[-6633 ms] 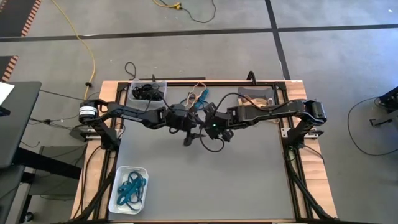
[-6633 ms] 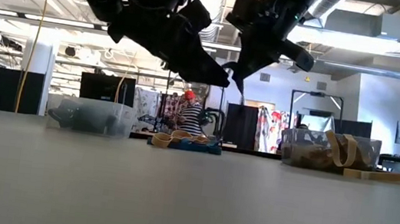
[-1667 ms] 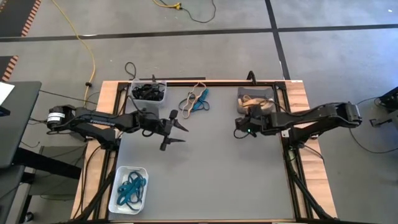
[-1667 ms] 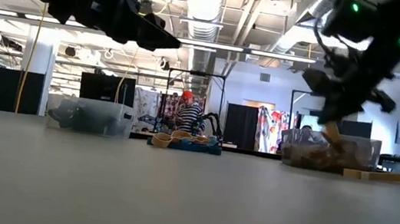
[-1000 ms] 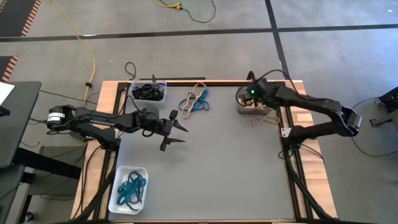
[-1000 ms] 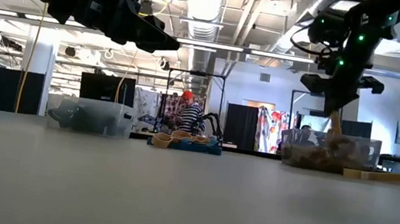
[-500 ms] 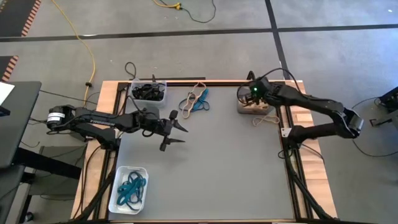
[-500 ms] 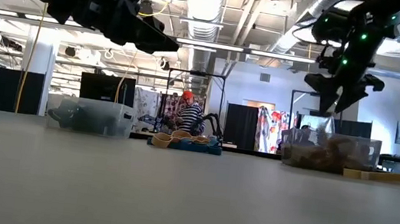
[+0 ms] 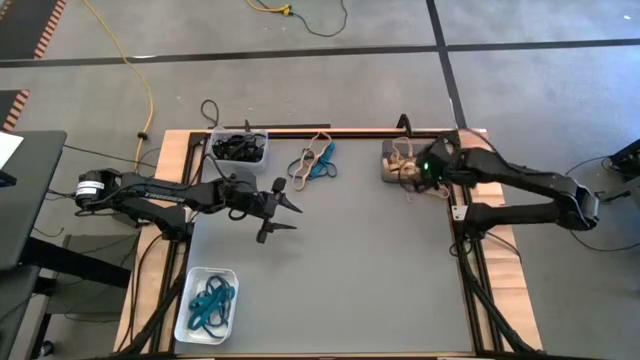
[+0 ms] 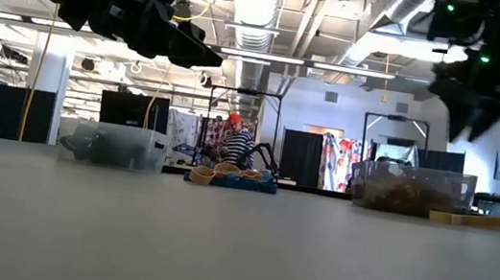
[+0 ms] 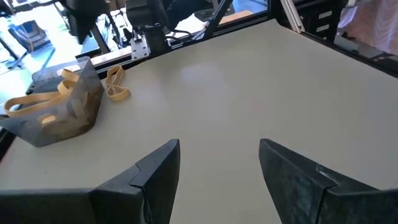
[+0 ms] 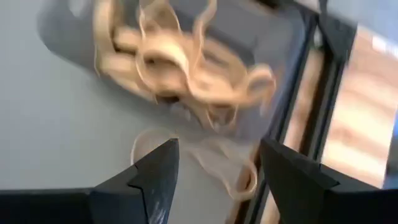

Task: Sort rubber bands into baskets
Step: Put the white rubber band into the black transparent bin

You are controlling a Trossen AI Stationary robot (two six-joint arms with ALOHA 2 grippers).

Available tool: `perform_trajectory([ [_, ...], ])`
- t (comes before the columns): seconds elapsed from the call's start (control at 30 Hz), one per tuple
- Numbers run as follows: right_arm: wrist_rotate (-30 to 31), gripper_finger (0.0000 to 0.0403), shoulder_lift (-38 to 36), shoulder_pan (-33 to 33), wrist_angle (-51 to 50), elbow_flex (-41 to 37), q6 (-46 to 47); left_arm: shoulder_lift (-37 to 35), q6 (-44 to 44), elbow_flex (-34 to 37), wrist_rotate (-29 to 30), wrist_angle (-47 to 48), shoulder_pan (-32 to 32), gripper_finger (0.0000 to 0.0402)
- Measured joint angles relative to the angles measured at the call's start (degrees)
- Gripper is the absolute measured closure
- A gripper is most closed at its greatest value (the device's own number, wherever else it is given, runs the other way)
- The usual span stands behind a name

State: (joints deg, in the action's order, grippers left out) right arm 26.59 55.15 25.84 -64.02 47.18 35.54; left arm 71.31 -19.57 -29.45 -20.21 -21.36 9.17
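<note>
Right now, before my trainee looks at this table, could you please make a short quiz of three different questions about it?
1. True or false: the white basket holds teal bands.
2. Which basket do the right gripper fingers hang beside? A) clear basket B) dark grey basket C) white basket
3. Fill in: the loose pile of unsorted bands lies between the clear basket and the ____ basket.

Key: 1 true; 2 B; 3 dark grey. The left gripper waits open over the table.
</note>
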Motion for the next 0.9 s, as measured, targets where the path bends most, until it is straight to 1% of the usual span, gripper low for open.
perform_trajectory([
  [0.07, 0.1, 0.0149, -0.1, -3.9, -2.7, -1.5, 7.2, 0.0, -0.5, 0.0, 0.0, 0.0, 0.0, 0.0192],
  [0.17, 0.2, 0.0149, 0.0, -10.3, -1.8, -5.1, 17.8, 0.0, -0.8, 0.0, 0.0, 0.0, 0.0, 0.0192],
  [0.27, 0.2, 0.0149, 0.9, -16.0, 3.8, -9.6, 26.6, 0.0, -0.8, 0.0, 0.0, 0.0, 0.0, 0.0192],
  [0.43, 0.7, 0.0149, 6.1, -22.8, 13.6, -14.4, 37.0, 0.0, -1.4, 0.0, 0.0, 0.0, 0.0, 0.0192],
  [0.53, 2.0, 0.0149, 11.4, -24.9, 16.7, -15.4, 41.8, 0.0, -1.4, 0.0, 0.0, 0.0, 0.0, 0.0192],
  [0.67, 4.8, 0.0149, 18.7, -25.6, 17.5, -15.5, 46.7, 0.0, -1.4, 0.0, 0.0, 0.0, 0.0, 0.0192],
  [0.77, 7.2, 0.0149, 22.7, -25.6, 19.9, -15.5, 48.4, 0.0, -1.3, 0.0, 0.0, 0.0, 0.0, 0.0192],
  [0.9, 7.4, 0.0149, 27.1, -24.7, 22.6, -15.5, 48.6, 0.0, -1.1, 0.0, 0.0, 0.0, 0.0, 0.0192],
])
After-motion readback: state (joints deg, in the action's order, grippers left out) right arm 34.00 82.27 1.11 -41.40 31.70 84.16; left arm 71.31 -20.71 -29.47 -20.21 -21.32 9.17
